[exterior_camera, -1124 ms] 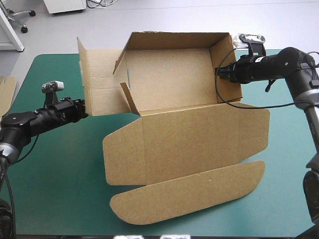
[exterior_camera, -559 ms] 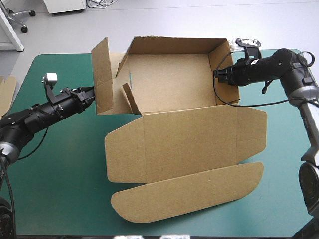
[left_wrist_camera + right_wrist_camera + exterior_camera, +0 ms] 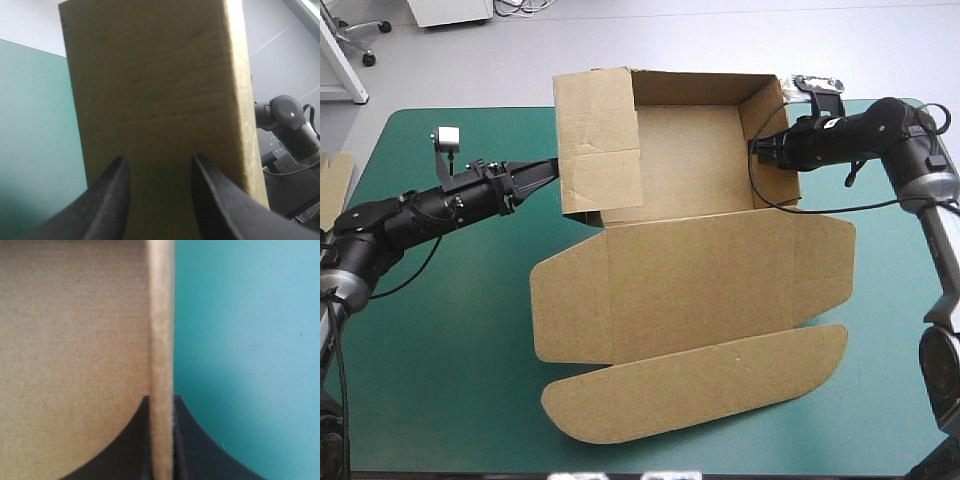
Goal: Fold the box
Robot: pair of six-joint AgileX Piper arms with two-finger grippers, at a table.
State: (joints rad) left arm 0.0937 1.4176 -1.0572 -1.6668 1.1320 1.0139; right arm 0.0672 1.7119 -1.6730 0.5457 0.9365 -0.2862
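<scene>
The box sits on the worktop; its left flap is pressed inward by the left fingers, held apart, its right wall clamped by the right fingers. Tucking the flap down is needed next

Left gripper advanced — flap swung from outward to inward over box.
</scene>
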